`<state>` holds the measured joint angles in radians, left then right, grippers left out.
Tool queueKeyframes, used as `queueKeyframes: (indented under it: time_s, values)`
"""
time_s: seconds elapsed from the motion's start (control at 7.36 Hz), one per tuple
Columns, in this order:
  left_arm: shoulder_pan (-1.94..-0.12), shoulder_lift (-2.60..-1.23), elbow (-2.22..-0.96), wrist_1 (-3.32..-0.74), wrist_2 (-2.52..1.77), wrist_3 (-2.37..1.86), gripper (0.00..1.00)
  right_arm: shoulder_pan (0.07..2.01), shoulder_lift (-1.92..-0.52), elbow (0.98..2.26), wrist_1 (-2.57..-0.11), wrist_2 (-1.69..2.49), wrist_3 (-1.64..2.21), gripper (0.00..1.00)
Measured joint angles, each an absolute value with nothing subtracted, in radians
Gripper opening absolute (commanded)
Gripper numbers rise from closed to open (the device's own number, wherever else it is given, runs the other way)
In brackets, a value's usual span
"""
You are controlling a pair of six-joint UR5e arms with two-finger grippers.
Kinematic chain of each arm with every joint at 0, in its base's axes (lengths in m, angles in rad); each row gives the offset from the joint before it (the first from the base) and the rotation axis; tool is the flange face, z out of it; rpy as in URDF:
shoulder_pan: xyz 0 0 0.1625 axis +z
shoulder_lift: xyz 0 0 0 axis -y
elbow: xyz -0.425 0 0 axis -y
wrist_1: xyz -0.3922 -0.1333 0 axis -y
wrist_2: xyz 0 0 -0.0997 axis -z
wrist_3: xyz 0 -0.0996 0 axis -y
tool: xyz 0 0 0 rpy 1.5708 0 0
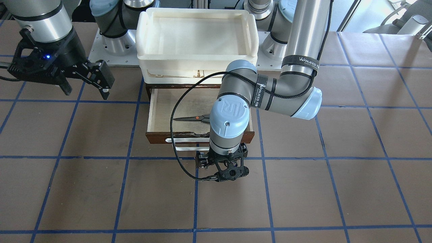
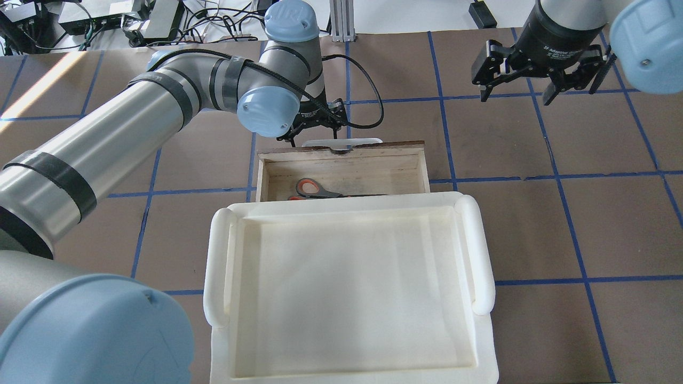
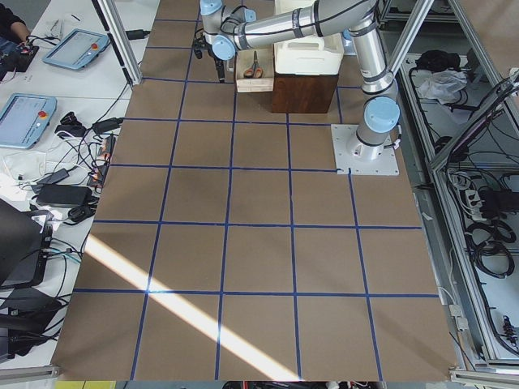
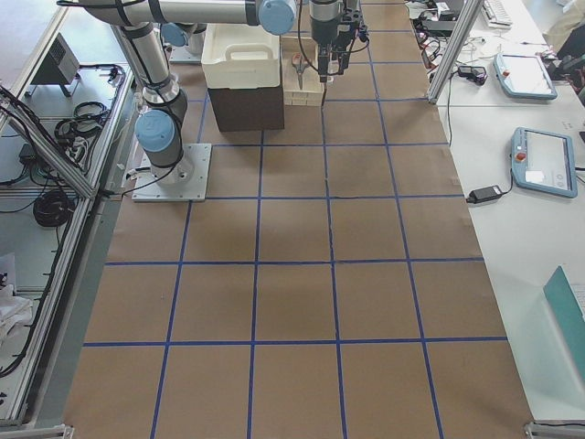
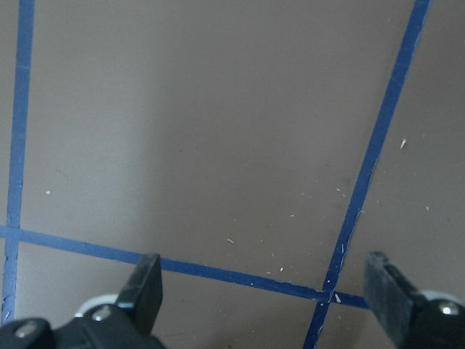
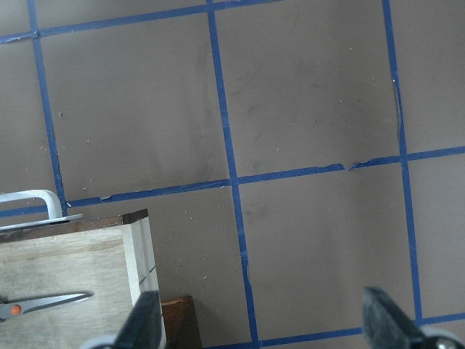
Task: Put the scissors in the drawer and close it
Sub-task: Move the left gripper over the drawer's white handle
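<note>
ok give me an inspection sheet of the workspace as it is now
surface: brown table with a blue tape grid
job's things: scissors lie flat inside the drawer, which is open
clutter: cream tray atop the cabinet, empty
grippers: left gripper open, empty, in front of the drawer's handle; right gripper open, empty, off to the side
cables: black cable loops from the left wrist, crossing the drawer in the front view
surroundings: teach pendants and loose wires on side benches
</note>
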<state>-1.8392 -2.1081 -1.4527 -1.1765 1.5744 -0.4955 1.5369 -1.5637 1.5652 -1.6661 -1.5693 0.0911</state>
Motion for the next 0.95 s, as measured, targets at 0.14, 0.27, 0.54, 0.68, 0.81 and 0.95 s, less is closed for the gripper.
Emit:
queueKeyframes:
  time_s: [0.14,0.27,0.54,0.68,0.81,0.95]
  values:
    - [-1.839,-2.103,-1.451,-1.188,1.567,-0.495,1.0,1.537,-1.564,1.566,-1.667,-1.569,0.088,0.97]
    - [-1.839,-2.098,-1.447,-1.205,1.564,-0.495,1.0,1.537,-1.564,1.566,-1.667,-1.57,0.085,0.97]
    - [-1.839,-2.085,-1.437,-1.263,1.562,-0.495,1.0,1.537,-1.565,1.567,-1.665,-1.57,0.084,0.97]
    - [-1.839,-2.076,-1.435,-1.287,1.556,-0.495,1.0,1.537,-1.565,1.567,-1.662,-1.57,0.089,0.97]
    - [-1.838,-2.066,-1.433,-1.304,1.546,-0.495,1.0,1.537,-1.565,1.567,-1.663,-1.57,0.088,0.98]
    - [-1.838,-2.06,-1.432,-1.318,1.541,-0.496,1.0,1.537,-1.564,1.568,-1.665,-1.568,0.083,0.98]
